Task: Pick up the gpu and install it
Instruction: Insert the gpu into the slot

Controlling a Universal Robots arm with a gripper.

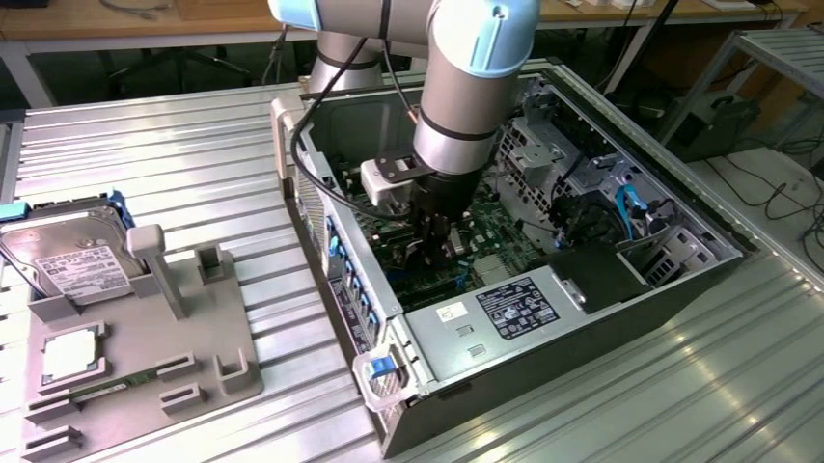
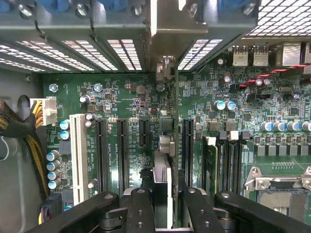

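Observation:
My gripper [image 1: 435,253] reaches down inside the open computer case [image 1: 701,227], over the green motherboard [image 1: 425,280]. In the wrist view the gripper [image 2: 165,213] is shut on the gpu [image 2: 164,150], a thin card seen edge-on between the black fingers [image 2: 140,208]. The card stands upright over the motherboard [image 2: 131,104], in line with the gap between two black expansion slots [image 2: 122,150]. Its metal bracket [image 2: 165,29] lies against the case's rear slot openings. I cannot tell whether the card's edge sits in a slot.
A white slot [image 2: 77,158] and a yellow-black cable bundle [image 2: 19,131] flank one side, memory slots [image 2: 228,160] and the processor socket [image 2: 282,187] the other. Outside the case, at the exterior view's left, a grey holder [image 1: 193,318] carries a silver hard drive [image 1: 77,256].

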